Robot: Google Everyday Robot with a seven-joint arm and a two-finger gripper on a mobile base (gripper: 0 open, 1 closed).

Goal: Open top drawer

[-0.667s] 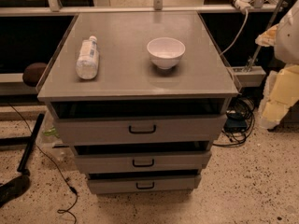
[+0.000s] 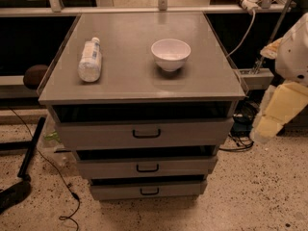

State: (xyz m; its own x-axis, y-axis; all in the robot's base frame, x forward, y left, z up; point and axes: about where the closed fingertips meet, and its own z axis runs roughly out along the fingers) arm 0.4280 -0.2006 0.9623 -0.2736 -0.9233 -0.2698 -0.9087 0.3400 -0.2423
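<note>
The top drawer (image 2: 144, 134) is the widest grey front of three, just under the grey cabinet top (image 2: 139, 88). Its small black bar handle (image 2: 147, 134) sits at the middle of the front. A dark gap shows between the cabinet top's edge and the drawer front. My arm's white and cream links (image 2: 281, 100) hang at the right edge, beside the cabinet and well apart from the handle. The gripper itself is in view.
A clear plastic bottle (image 2: 90, 60) lies on the cabinet top at the left, and a white bowl (image 2: 171, 54) stands at the middle right. Two narrower grey drawers (image 2: 147, 167) (image 2: 148, 190) sit below. Cables (image 2: 53, 174) and a black bar (image 2: 30, 150) lie on the speckled floor at left.
</note>
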